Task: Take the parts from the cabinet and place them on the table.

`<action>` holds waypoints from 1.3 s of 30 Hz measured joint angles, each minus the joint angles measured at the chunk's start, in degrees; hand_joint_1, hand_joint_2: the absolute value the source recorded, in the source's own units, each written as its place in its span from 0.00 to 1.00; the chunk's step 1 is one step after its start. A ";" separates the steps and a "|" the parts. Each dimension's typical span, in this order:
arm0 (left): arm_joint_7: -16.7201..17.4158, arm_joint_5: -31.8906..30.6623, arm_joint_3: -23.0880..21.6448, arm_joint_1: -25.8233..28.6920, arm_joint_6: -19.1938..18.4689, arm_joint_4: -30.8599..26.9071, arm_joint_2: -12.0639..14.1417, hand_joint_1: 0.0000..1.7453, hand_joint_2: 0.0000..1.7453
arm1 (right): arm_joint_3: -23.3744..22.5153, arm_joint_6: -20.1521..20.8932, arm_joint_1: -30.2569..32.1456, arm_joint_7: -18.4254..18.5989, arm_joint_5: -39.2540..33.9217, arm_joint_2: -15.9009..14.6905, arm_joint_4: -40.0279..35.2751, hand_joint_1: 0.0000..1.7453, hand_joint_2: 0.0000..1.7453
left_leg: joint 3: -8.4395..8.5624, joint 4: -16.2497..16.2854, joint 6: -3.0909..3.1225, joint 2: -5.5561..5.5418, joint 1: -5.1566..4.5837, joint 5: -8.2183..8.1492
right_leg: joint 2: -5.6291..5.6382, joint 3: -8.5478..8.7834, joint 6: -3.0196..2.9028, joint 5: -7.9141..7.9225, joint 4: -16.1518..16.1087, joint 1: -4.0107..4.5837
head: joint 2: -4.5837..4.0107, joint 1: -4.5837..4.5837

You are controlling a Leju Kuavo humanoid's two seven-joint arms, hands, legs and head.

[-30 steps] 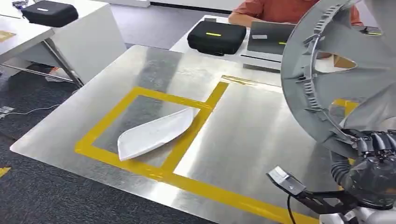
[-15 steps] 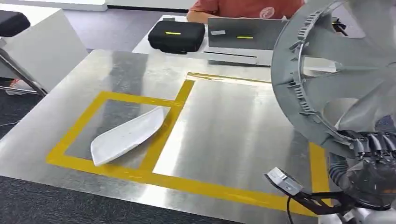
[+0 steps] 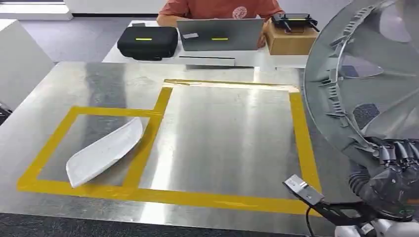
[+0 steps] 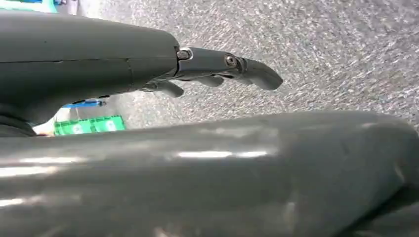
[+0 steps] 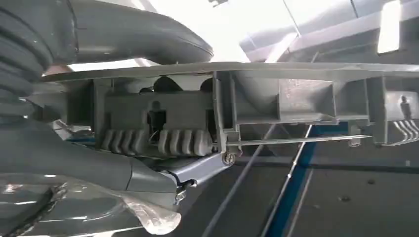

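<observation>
Tabletop (image 3: pixel 232 143) of brushed metal, marked with yellow tape (image 3: pixel 148 195) into two bays — a smaller one at the left, a larger one to its right. White curved part (image 3: pixel 104 150) lying in the left bay, long axis slanted, upper tip resting on the tape strip between the bays. Larger bay showing bare metal.

Beyond the far edge, a white desk (image 3: pixel 217 57) carrying a black case (image 3: pixel 147 41), then a grey laptop (image 3: pixel 220 34) with its lid back toward the camera, then a cardboard box (image 3: pixel 289 40) with a dark controller on top. Person in an orange shirt (image 3: pixel 220 7) seated behind the laptop.

At the far right, large grey wheel cover (image 3: pixel 363 84) held upright above the right edge of the tabletop, ribbed inner face and clips turned toward the camera. Right hand (image 3: pixel 395 170) gripping its lower rim — dark fingers (image 3: pixel 398 150) hooked over the edge; from the right wrist, thumb (image 5: pixel 143 29) seen over the rim and fingers (image 5: pixel 163 140) pressed against the underside of the wheel cover (image 5: pixel 306 94).

Left hand (image 4: pixel 197 69) hanging beside the body over grey carpet (image 4: pixel 336 54), holding nothing, fingers (image 4: pixel 257 74) extended and slightly curved — apart, though only partly seen. Green crate (image 4: pixel 89 125) on the floor behind, possibly, blurred.
</observation>
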 joint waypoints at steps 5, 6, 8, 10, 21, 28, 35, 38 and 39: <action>-2.36 -0.90 -0.07 0.34 0.13 0.02 0.02 0.00 0.00 | 0.33 0.00 1.69 -1.33 0.00 -1.46 2.42 1.00 1.00 | 0.14 -1.85 1.03 0.85 0.61 1.57 | -3.14 -2.58 1.26 -3.43 4.11 0.11 | 0.00 0.52; -2.69 -0.90 -0.09 0.55 0.11 0.02 0.07 0.00 0.00 | 0.35 0.00 1.73 -1.47 0.02 -1.70 2.93 1.00 1.00 | -0.08 -1.77 1.02 1.23 0.57 1.58 | -3.83 -4.74 1.52 -5.89 9.00 -0.07 | 0.00 0.57; -2.95 -0.92 -0.09 0.89 0.06 0.07 0.17 0.00 0.00 | 0.50 0.00 2.26 -1.68 0.11 -1.97 3.72 1.00 1.00 | -0.27 -1.75 1.02 1.93 0.52 1.57 | -4.15 -8.13 2.05 -8.79 16.82 -0.27 | 0.00 0.50; -2.97 -0.92 -0.09 1.04 0.06 0.07 0.24 0.00 0.00 | 0.54 0.00 2.67 -1.66 0.09 -2.23 4.44 1.00 1.00 | -0.23 -1.69 0.93 2.20 0.59 1.57 | -4.34 -6.58 2.38 -6.50 14.56 -0.47 | 0.00 0.55; -3.28 -1.84 -0.13 1.11 0.11 0.07 0.68 0.00 0.00 | 4.17 0.37 3.18 8.26 0.02 -5.50 8.52 1.00 1.00 | -0.52 -0.46 0.72 2.19 0.33 1.12 | -4.91 2.19 1.54 -1.61 -0.71 -0.37 | 0.00 0.41; -3.08 -2.49 -0.13 1.12 0.37 0.07 0.70 0.00 0.00 | 15.46 6.66 3.77 23.10 -7.66 -18.67 13.48 1.00 1.00 | -0.59 -0.69 -0.79 2.20 0.49 1.26 | -4.90 1.96 1.18 -1.66 -0.56 -0.24 | 0.00 0.46; -2.99 -2.86 -0.13 1.16 0.37 0.07 0.70 0.00 0.00 | 21.39 7.63 3.71 24.17 -9.38 -25.46 15.32 1.00 1.00 | -0.70 -0.65 -0.85 2.19 0.36 1.26 | -4.97 1.96 1.19 -1.63 -0.57 -0.40 | 0.00 0.46; -2.99 -2.89 -0.13 1.16 0.37 0.07 0.70 0.00 0.00 | 22.57 7.82 3.67 24.22 -9.64 -26.81 15.78 1.00 1.00 | -0.73 -0.61 -0.84 2.19 0.29 1.23 | -4.97 1.95 1.19 -1.63 -0.59 -0.48 | 0.00 0.48; -2.99 -2.93 -0.13 1.16 0.37 0.07 0.70 0.00 0.00 | 22.95 8.15 3.61 24.30 -9.94 -27.25 15.87 1.00 1.00 | -0.74 -0.60 -0.84 2.19 0.26 1.23 | -4.97 1.95 1.20 -1.63 -0.59 -0.52 | 0.00 0.46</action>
